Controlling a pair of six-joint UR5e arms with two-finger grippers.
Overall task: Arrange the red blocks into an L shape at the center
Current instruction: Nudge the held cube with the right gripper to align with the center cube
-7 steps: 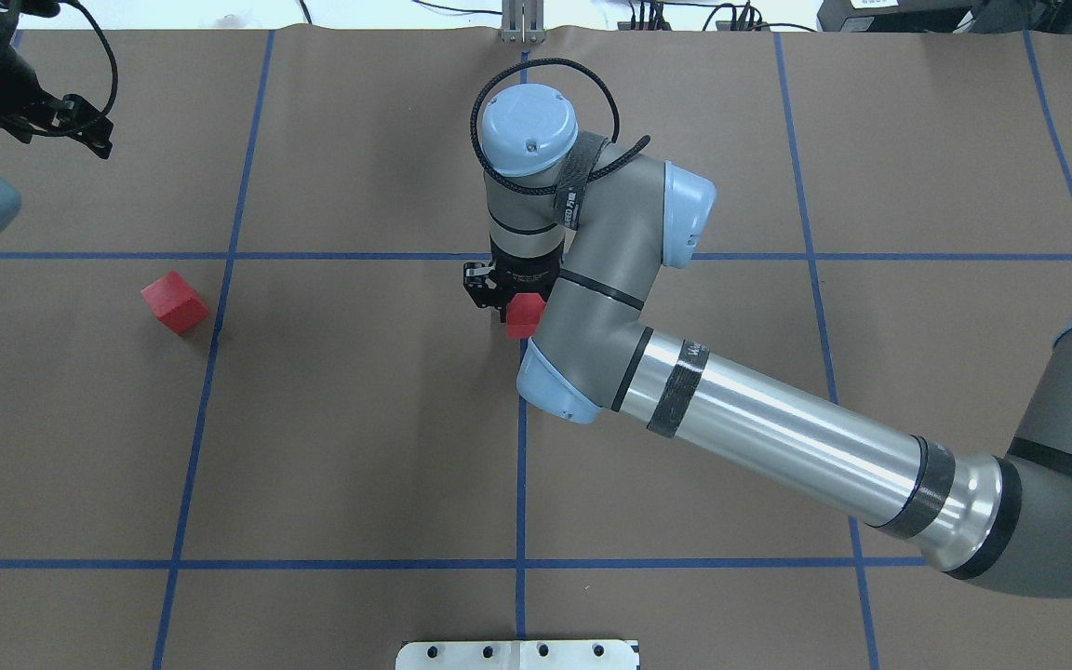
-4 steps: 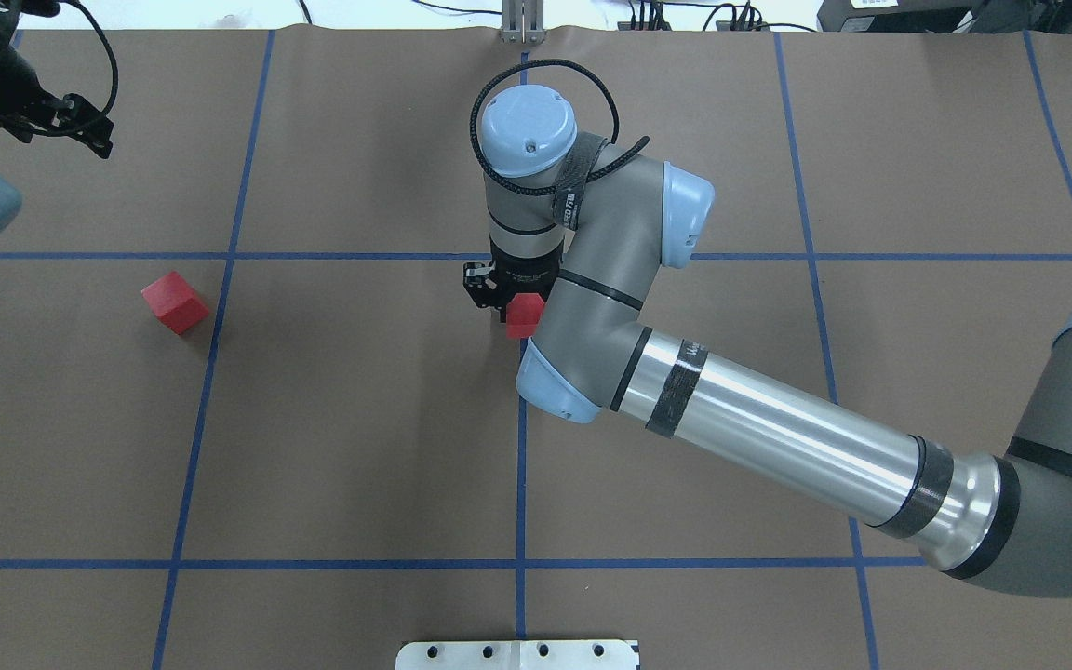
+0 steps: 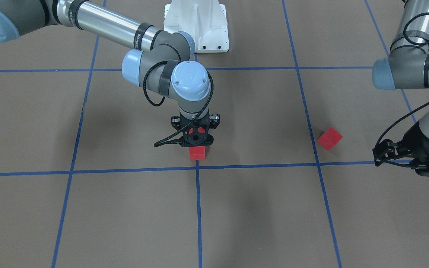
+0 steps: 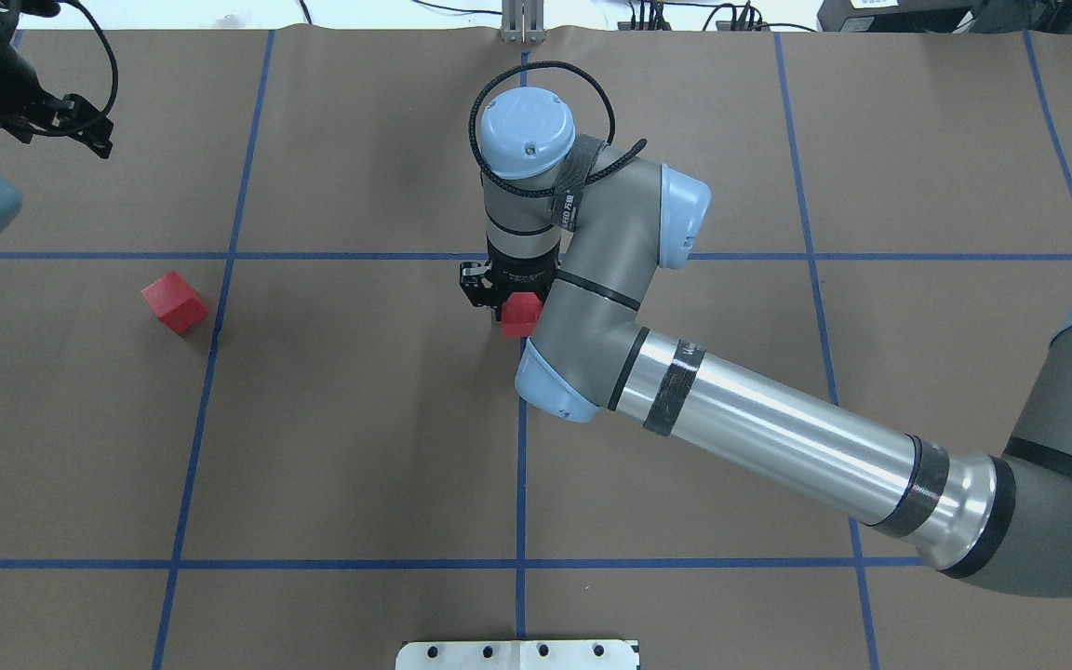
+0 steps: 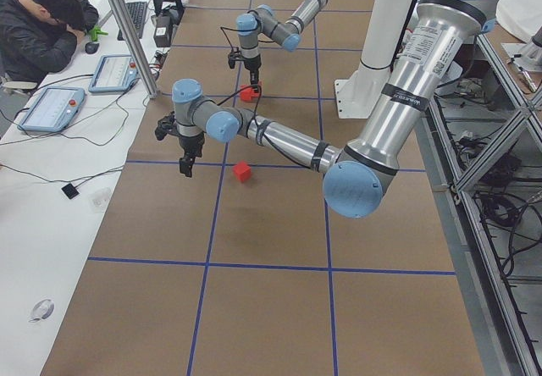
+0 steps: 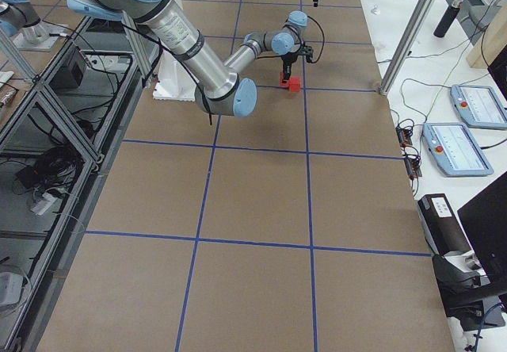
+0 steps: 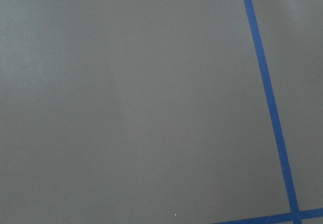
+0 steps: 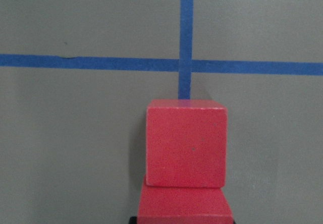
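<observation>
My right gripper [image 3: 196, 143] stands upright just on the robot's side of the center [image 3: 197, 167], shut on a red block [image 4: 517, 314] that the wrist view shows at its bottom edge [image 8: 184, 206]. A second red block [image 3: 197, 152] rests on the paper right in front of it, between the held one and the tape crossing [image 8: 185, 65]; it appears to touch the held block [image 8: 185, 143]. A third red block [image 4: 174, 302] lies alone far on the left side, turned at an angle. My left gripper [image 4: 94, 130] hangs open and empty beyond it, above the paper.
The white robot base plate [image 3: 196, 26] sits at the table's near edge. My right forearm [image 4: 778, 437] stretches across the right half. A person [image 5: 42, 20] sits at a side desk with tablets [image 5: 51, 109]. The left wrist view holds only brown paper and blue tape [image 7: 267, 98].
The right arm and gripper have edged slightly to the left, and the red block in the gripper has shifted with them. The lone block and the left arm have not moved.
</observation>
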